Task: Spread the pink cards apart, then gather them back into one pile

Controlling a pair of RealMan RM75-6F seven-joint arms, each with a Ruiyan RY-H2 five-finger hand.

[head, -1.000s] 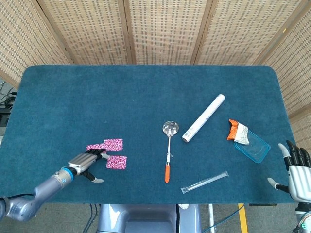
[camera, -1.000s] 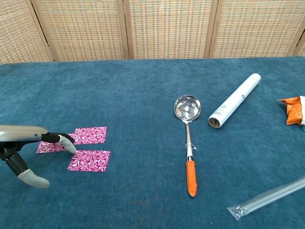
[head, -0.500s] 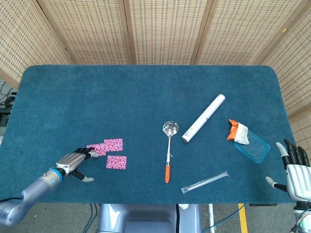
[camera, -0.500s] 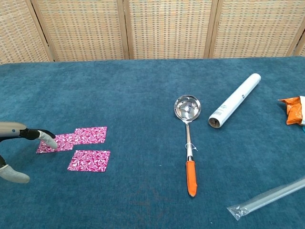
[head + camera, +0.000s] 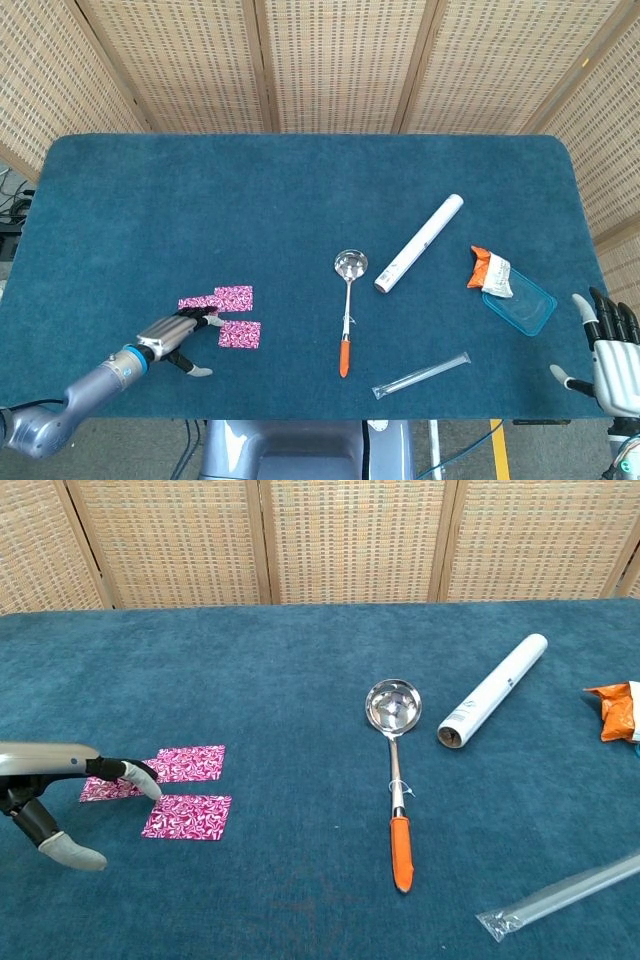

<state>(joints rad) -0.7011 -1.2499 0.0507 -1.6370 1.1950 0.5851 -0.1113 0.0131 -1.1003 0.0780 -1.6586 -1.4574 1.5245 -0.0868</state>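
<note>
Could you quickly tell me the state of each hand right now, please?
Left hand: open, holding nothing, fingers reaching over the pink cards.
Right hand: open, fingers spread, holding nothing, at the table's edge.

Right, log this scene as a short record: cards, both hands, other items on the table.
cards: three pink cards spread near the table's front left, two side by side at the back, one apart in front
left hand: left hand with fingertips over the cards, holding nothing
right hand: right hand off the table's front right corner, fingers apart, holding nothing
other items: ladle, white tube, orange packet, blue tray, clear sleeve
table: blue cloth
</note>
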